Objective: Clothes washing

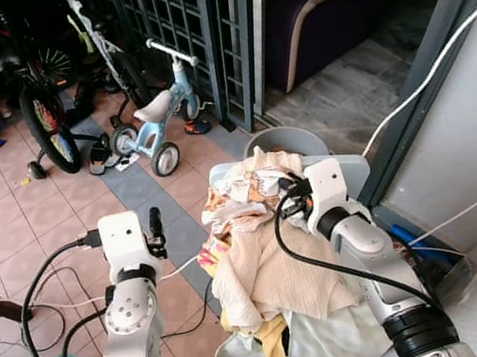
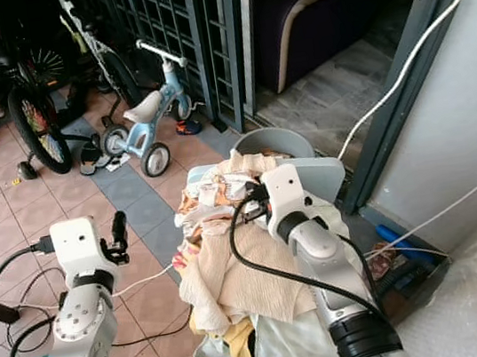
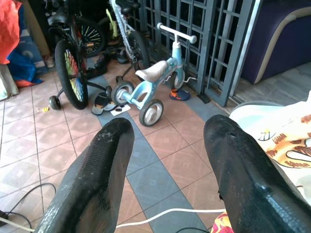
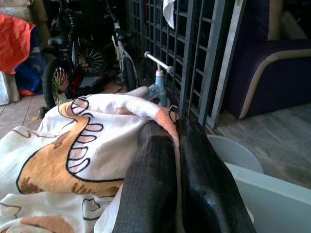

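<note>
the right gripper [image 4: 177, 145] is clamped on a fold of the orange-printed white cloth [image 4: 73, 145] atop the laundry pile [image 1: 271, 272] just before the robot, likely to lift it toward the grey tub [image 1: 287, 140] beyond, while the left gripper [image 3: 165, 160] hangs spread and empty to the pile's left.

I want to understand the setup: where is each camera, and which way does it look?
Eye views: head, looking down at the laundry pile, both arms and the right gripper on it.
Left wrist: along the open left gripper over the tiles toward the tricycle.
Right wrist: along fingers shut on a printed cloth.
All share the tricycle.
</note>
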Motion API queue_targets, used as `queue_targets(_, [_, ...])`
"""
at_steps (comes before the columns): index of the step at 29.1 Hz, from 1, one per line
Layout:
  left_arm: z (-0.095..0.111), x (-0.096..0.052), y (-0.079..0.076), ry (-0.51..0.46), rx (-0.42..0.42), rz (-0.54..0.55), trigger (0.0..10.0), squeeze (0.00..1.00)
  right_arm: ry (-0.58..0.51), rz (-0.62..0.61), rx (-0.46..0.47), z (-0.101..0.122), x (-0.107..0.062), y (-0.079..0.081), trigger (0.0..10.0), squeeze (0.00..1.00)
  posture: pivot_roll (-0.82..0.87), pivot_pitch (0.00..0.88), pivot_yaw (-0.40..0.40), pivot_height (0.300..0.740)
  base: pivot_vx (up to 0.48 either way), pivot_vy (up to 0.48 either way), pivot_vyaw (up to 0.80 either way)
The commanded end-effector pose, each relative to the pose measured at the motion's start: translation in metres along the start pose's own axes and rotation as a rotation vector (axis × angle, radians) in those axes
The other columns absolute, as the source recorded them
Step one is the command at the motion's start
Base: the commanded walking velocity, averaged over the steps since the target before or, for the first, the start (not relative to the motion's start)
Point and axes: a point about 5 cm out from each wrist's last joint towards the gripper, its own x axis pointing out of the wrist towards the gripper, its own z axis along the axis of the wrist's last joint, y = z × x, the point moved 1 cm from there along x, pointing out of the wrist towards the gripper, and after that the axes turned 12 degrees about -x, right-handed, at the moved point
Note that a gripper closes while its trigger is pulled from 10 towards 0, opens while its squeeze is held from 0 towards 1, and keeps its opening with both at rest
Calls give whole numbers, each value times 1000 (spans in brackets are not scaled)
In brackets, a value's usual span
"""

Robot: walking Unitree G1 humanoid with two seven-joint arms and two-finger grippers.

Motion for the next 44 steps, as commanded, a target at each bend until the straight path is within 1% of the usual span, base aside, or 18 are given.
queue_targets(1, [1, 2, -2, -9, 18, -1, 10000, 0, -45, -55, 11, 9, -2, -10, 0, 0, 17, 39, 23, 740, 0, 0, 0])
queue_targets(2, [2, 3, -3, -10, 18, -5, 10000, 0, -57, -77, 18, 12, -3, -16, 0, 0, 12, 38, 25, 740, -251, 0, 0])
queue_targets(8, [2, 4, -5, -7, 15, -15, 10000, 0, -47, -95, 11, 11, -4, -21, 0, 0, 8, 37, 29, 740, -284, 0, 0])
queue_targets(21, [2, 7, -3, -11, 16, -4, 10000, 0, -46, -94, 17, 14, 0, -17, 0, 0, 15, 32, 28, 740, -269, 0, 0])
queue_targets(27, [2, 8, -3, -11, 11, -3, 10000, 0, -53, -104, 13, 16, 2, -19, 0, 0, 14, 29, 29, 740, 0, 0, 0])
queue_targets(28, [2, 9, -3, -10, 8, -1, 10000, 0, -50, -116, -5, 17, 2, -21, 7373, 0, 14, 28, 29, 740, 0, 0, 0])
queue_targets(30, [2, 9, -3, -10, 7, -1, 10000, 0, -49, -123, -15, 17, 2, -22, 7373, 0, 14, 28, 29, 740, 0, 0, 0])
queue_targets(31, [2, 9, -3, -14, -1, -3, 10000, 0, -52, -143, -30, 18, 3, -25, 10000, 0, 13, 28, 30, 740, 0, 0, -800])
queue_targets(32, [4, 8, -4, -29, -13, -21, 10000, 0, -66, -167, -63, 21, 4, -29, 10000, 0, 13, 27, 29, 740, 0, 0, -800])
queue_targets(34, [5, 8, -5, -32, -9, -33, 10000, 0, -95, -199, -110, 28, 6, -36, 10000, 0, 12, 27, 29, 740, 0, 0, -800])
queue_targets(35, [5, 8, -5, -32, -15, -41, 10000, 0, -113, -228, -134, 33, 8, -42, 10000, 0, 10, 27, 31, 740, 0, 0, -800])
queue_targets(37, [5, 8, -6, -33, -27, -49, 10000, 0, -123, -252, -144, 37, 10, -48, 10000, 0, 9, 28, 32, 740, 0, 0, -800])
queue_targets(40, [6, 8, -7, -38, -14, -56, 10000, 0, -137, -312, -179, 46, 16, -65, 10000, 0, 9, 28, 32, 740, 0, 0, -800])
queue_targets(41, [6, 8, -7, -38, -14, -56, 10000, 0, -137, -312, -179, 46, 16, -65, 10000, 0, 9, 28, 32, 740, 0, 0, -800])
queue_targets(42, [6, 8, -8, -38, -18, -62, 10000, 0, -141, -361, -204, 50, 19, -78, 10000, 0, 9, 28, 31, 740, 0, 0, -800])
queue_targets(43, [6, 8, -8, -38, -18, -62, 10000, 0, -141, -361, -204, 50, 19, -78, 10000, 0, 9, 28, 31, 740, 0, 0, -800])
queue_targets(44, [6, 8, -8, -37, -21, -66, 10000, 0, -141, -394, -220, 52, 20, -86, 10000, 0, 9, 28, 31, 740, 0, 0, -800])
